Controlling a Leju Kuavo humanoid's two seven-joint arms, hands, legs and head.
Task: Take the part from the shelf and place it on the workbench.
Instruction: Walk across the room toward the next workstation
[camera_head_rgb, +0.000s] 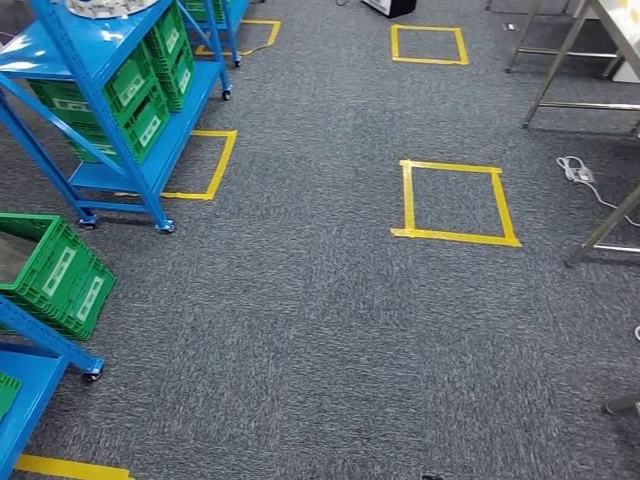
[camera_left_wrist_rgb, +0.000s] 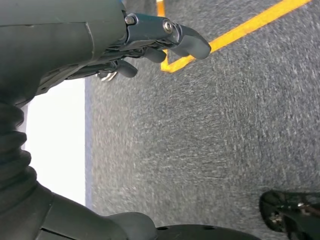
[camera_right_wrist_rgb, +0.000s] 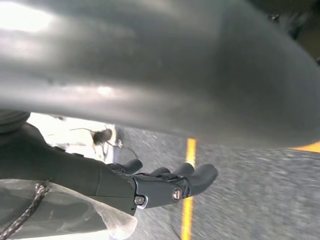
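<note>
1. Grey carpet (camera_head_rgb: 317, 330) with yellow tape squares (camera_head_rgb: 455, 203) spreads ahead.
2. Far left, a blue shelf (camera_head_rgb: 113, 110) carries a round metal part (camera_head_rgb: 106, 6) on top, nearer the left arm.
3. Left hand (camera_left_wrist_rgb: 151, 42) hangs slack, holding nothing.
4. Right hand (camera_right_wrist_rgb: 166, 182) likewise.

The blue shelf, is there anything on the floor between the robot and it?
Nothing visible: bare grey carpet with taped yellow squares leads to the blue shelf. Both hands hang empty, left hand and right hand.
</note>
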